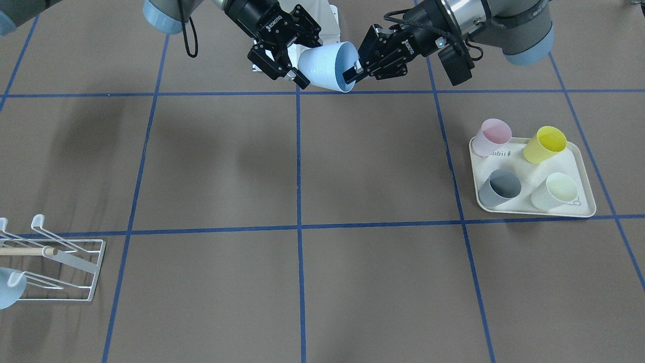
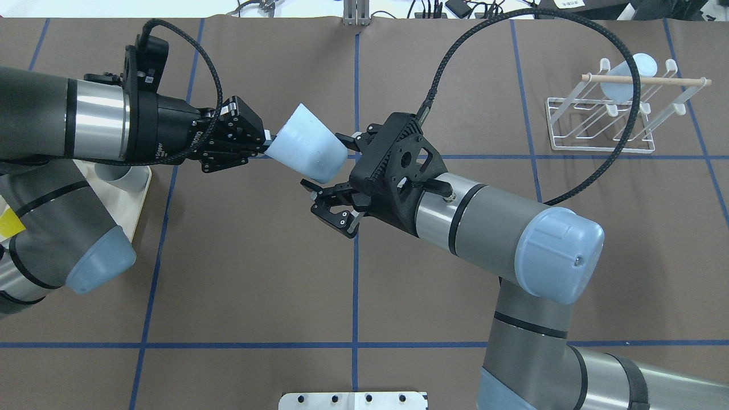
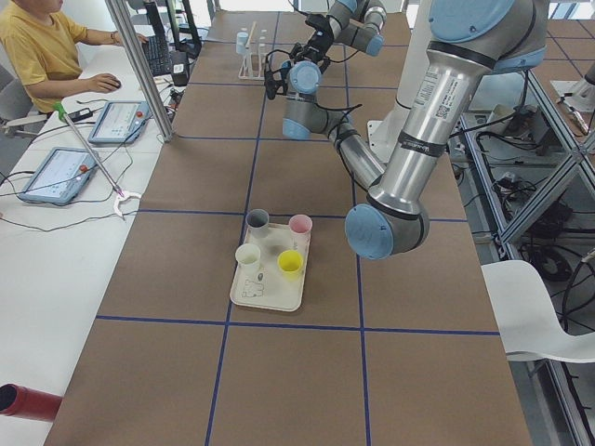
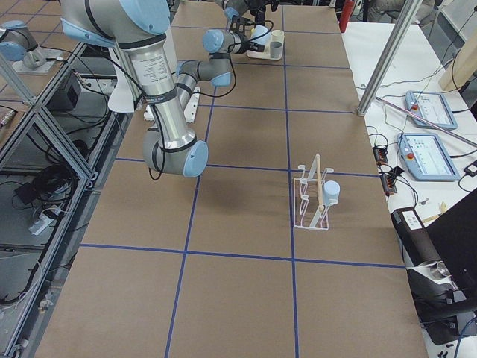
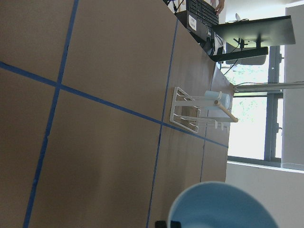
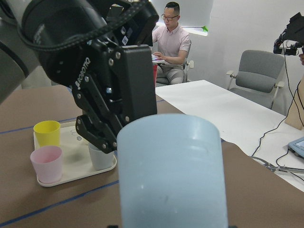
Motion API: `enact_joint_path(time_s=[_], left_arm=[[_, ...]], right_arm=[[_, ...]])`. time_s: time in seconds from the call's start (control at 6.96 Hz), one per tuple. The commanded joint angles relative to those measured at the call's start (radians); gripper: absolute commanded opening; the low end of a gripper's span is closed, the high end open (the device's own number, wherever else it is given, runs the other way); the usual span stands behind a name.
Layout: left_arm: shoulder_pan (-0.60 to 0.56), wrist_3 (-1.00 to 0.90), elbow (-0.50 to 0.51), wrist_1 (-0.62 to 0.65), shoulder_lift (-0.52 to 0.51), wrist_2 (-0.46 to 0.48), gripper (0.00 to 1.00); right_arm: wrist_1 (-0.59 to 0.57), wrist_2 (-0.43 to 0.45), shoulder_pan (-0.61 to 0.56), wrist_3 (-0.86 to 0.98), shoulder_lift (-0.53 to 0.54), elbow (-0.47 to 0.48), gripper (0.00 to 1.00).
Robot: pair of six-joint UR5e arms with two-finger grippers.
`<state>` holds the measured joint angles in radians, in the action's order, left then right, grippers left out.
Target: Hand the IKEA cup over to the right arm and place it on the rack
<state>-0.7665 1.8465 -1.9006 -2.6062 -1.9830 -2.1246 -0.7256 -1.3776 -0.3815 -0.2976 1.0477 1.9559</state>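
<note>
Jaws: left gripper [image 2: 272, 140] pinches cup [image 2: 307, 149] rim, right gripper [image 2: 325, 162] wide astride base | axis near-level, mouth leftward

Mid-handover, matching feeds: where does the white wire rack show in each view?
Front-facing: rack in the bottom left corner.
Overhead: rack at top right.
Exterior left: rack at top centre, far end.
Exterior right: rack right of centre.
Left wrist: rack right of centre, upper half.
Right wrist: not in it.
Shared landmark: the pale blue cup hung on the rack.
</note>
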Motion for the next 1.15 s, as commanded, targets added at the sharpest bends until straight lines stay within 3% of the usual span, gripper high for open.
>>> enact_joint_path(time_s=[0.0,0.43,0.57,0.72,1.01], left_arm=[[0.000,-0.001,0.000,0.000,0.000,-0.001,0.00],[0.001,-0.001,0.000,0.000,-0.002,-0.001,0.00],[0.000,-0.003,0.000,0.000,-0.005,-0.001,0.42],[-0.002,-0.071,0.000,0.000,-0.002,-0.001,0.98],[-0.008,-0.108,0.000,0.002,0.000,-0.001,1.00]], right_arm=[[-0.002,0.000,0.003,-0.002,0.000,0.000,0.54],[0.000,0.002,0.003,-0.002,0.000,-0.002,0.51],[0.000,0.002,0.003,-0.002,0.000,-0.002,0.50],[0.000,0.002,0.003,-0.002,0.001,-0.002,0.50],[0.000,0.002,0.003,-0.002,0.000,-0.002,0.49]])
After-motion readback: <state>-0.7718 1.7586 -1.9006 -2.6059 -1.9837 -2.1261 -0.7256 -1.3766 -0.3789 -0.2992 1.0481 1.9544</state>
